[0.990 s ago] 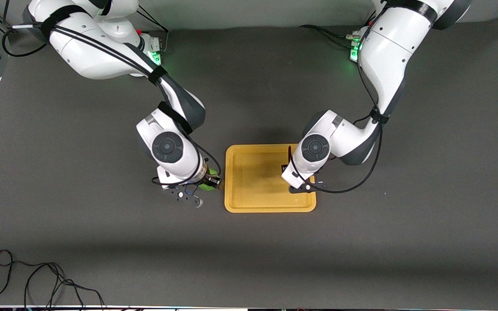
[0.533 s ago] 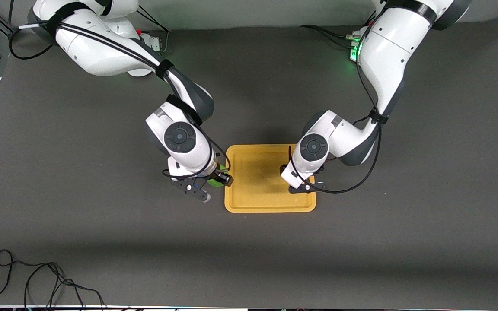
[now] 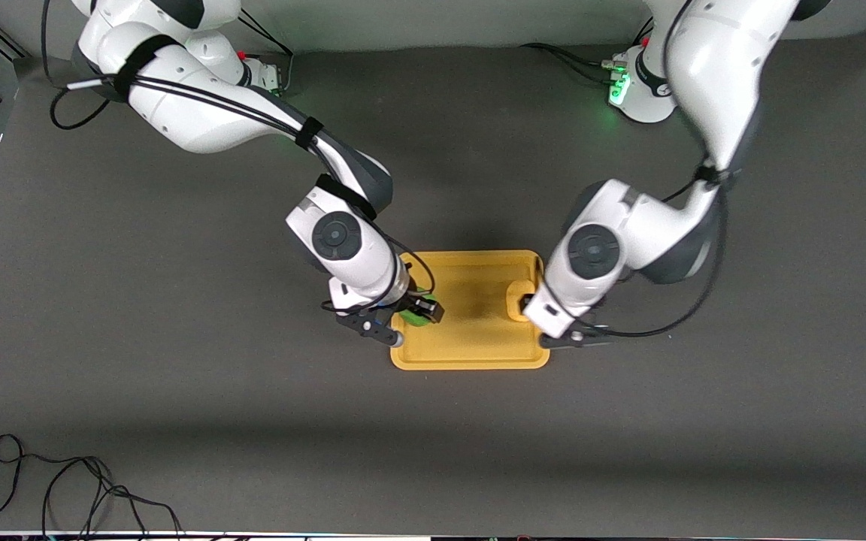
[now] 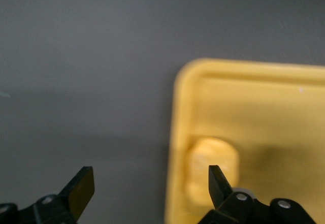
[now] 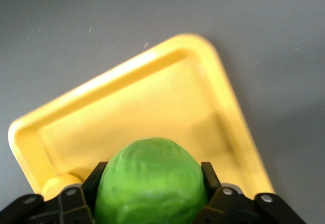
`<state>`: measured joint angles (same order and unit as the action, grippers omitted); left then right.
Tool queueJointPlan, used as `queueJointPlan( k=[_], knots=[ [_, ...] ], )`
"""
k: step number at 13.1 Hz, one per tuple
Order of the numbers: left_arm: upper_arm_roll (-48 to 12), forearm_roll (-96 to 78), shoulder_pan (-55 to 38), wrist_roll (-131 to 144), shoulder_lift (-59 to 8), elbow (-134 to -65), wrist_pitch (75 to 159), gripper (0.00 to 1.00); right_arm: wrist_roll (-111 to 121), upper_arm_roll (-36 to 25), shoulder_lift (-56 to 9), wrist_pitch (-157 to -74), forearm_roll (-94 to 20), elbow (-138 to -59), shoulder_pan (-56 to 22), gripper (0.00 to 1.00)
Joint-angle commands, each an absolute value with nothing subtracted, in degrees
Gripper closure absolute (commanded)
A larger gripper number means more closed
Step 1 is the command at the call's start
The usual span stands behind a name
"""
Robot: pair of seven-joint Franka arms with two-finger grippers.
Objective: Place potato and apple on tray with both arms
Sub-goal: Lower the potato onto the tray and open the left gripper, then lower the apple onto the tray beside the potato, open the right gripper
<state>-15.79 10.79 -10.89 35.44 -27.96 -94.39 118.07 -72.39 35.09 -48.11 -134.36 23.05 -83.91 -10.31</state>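
The orange-yellow tray (image 3: 470, 353) lies mid-table. The tan potato (image 3: 517, 300) lies on it by the rim at the left arm's end, and it shows in the left wrist view (image 4: 210, 165). My left gripper (image 4: 150, 186) is open and empty, above that rim beside the potato; in the front view its wrist (image 3: 591, 255) hides it. My right gripper (image 3: 419, 312) is shut on the green apple (image 5: 152, 183) and holds it over the tray (image 5: 152, 97) at the right arm's end. A bit of the potato (image 5: 55, 183) shows there too.
A loose black cable (image 3: 65, 488) lies on the dark table mat near the front camera at the right arm's end. The arms' bases (image 3: 640, 94) with green lights stand along the table's edge farthest from the front camera.
My right gripper carried the apple from beside the tray to over its rim. My left gripper, which was over the tray, has opened and risen, leaving the potato on the tray.
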Motion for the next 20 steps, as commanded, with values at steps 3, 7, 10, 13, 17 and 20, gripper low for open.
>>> queueJointPlan(
  k=[3,7,10,13,17,20],
  knots=[
    [-16.17,10.46,0.50,20.35,-16.89,-96.24,110.32,0.00,-80.33,35.77,-55.10,-137.90,35.14,-82.26,-14.41,0.76],
    [-16.08,7.74,8.86,8.46,-9.86,-96.15,103.46,0.00,-80.59,35.77,-55.20,-137.81,35.68,-82.53,-14.41,0.42],
    [-16.08,7.38,10.46,6.33,-6.86,-96.06,99.94,0.00,-80.51,35.68,-55.63,-137.90,35.86,-82.44,-14.41,0.18],
    [-15.91,6.25,10.90,4.93,-5.54,-95.98,97.83,0.00,-80.42,35.68,-55.64,-137.81,37.00,-82.18,-13.98,0.00],
    [-15.47,3.79,11.95,1.77,-5.10,-96.06,98.43,0.00,-79.98,36.47,-53.62,-136.41,36.56,-82.26,-12.31,0.00],
    [-15.64,3.08,12.74,0.88,-4.75,-96.24,100.11,0.00,-77.97,42.16,-48.01,-126.17,35.95,-82.53,-6.88,0.00]
  ],
)
